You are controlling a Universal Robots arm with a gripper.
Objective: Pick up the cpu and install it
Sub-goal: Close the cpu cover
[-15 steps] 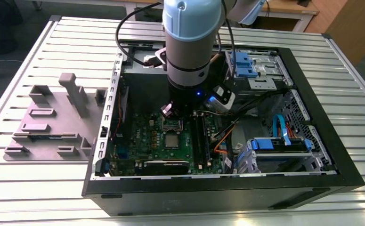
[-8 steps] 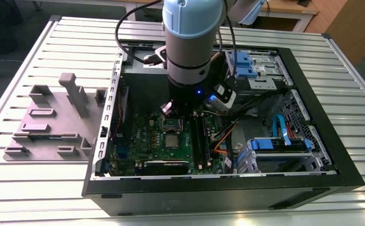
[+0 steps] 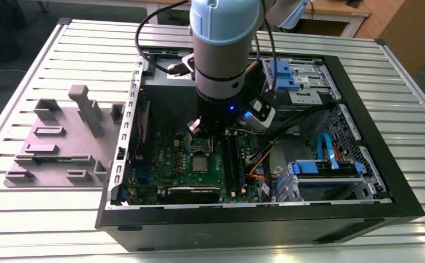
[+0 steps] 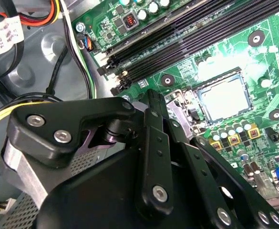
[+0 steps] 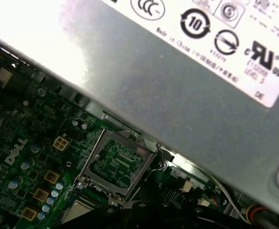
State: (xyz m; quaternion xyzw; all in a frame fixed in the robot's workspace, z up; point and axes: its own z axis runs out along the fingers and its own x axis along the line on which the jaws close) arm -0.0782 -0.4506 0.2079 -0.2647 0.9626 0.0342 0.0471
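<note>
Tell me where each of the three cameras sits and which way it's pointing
Exterior view: off the arm, above, looking down into the open computer case; the arm shows.
Second wrist view: on the arm, facing the motherboard and cpu; gripper linkage in front.
First wrist view: on the arm, facing the socket frame beneath the power supply.
All share the motherboard.

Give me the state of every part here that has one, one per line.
cpu: lying flat in its socket, uncovered.
socket cover frame: flipped open, beside the cpu.
memory slots: empty.
computer case: on its side, side panel off, open upward.
arm: reaching down into the case, over the board.
</note>
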